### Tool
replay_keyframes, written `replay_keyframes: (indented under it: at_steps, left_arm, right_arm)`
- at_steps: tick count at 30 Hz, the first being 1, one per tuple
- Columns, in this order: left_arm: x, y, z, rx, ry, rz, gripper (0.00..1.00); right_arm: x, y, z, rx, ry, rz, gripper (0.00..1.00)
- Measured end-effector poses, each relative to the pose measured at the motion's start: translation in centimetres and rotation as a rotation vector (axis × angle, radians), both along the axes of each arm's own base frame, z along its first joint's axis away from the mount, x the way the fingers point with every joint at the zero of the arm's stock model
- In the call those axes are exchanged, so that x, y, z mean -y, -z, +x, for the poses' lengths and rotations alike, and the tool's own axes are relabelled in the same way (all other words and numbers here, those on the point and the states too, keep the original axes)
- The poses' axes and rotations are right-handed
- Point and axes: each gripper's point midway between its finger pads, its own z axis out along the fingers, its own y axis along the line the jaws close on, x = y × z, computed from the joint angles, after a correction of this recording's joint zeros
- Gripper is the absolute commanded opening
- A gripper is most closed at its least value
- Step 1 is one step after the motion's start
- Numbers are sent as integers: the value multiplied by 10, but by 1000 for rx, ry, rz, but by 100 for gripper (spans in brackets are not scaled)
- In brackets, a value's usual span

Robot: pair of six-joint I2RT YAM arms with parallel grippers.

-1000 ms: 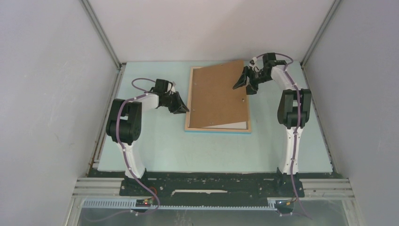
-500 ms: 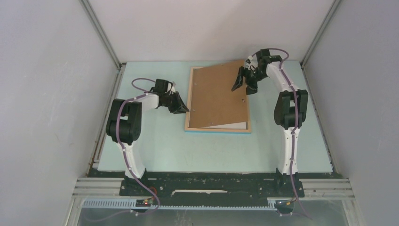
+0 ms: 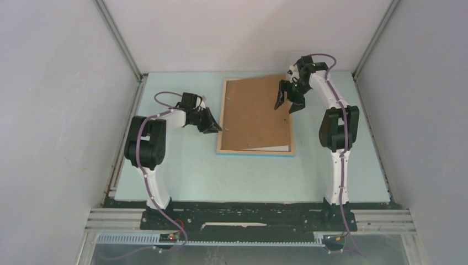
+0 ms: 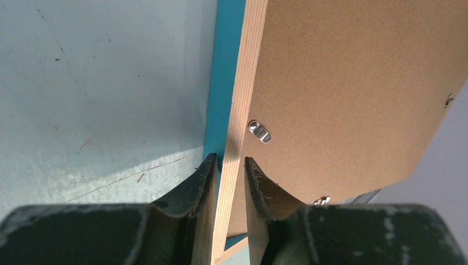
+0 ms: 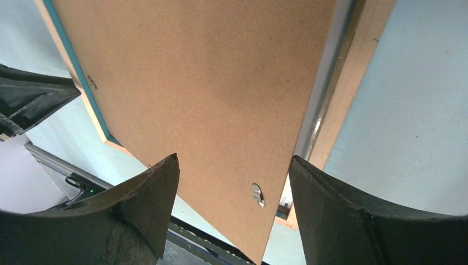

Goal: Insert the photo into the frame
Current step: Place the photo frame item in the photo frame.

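Backing board (image 3: 255, 113) hides what the frame (image 3: 254, 151) holds; left pincer (image 4: 229, 163) clamps its rail, right pincer (image 5: 234, 161) gapes above.

From here I see the frame (image 4: 246, 83) in light wood with a turquoise-blue edge, the backing board (image 3: 255, 113) in speckled brown, its clip (image 4: 259, 131) silver, the table (image 3: 182, 171) pale blue-green with faint scratches, and the left gripper (image 3: 219, 128) and right gripper (image 3: 284, 106) black

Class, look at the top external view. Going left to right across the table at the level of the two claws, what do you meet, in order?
Left claw → frame, its left rail → backing board → right claw, above the board's right edge.
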Motion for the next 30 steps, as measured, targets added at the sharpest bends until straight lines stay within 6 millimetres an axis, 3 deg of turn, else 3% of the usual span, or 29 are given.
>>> replay_keyframes:
  at_steps: [15,20,24,30]
  left_arm:
    - [0,-1,0,-1,1,-5,26]
    - [0,-1,0,1,2,-4,34]
    - [-2,-5,1,18,1,9,37]
    - [-7,-22,7,78,-10,38,39]
  right_arm:
    - [9,5,-3,-13,9,-65,79]
    - [6,22,-9,-16,0,-76,65]
    - [-16,36,-24,-17,-26,-25,48]
    - [-85,32,-30,66,-65,130,29]
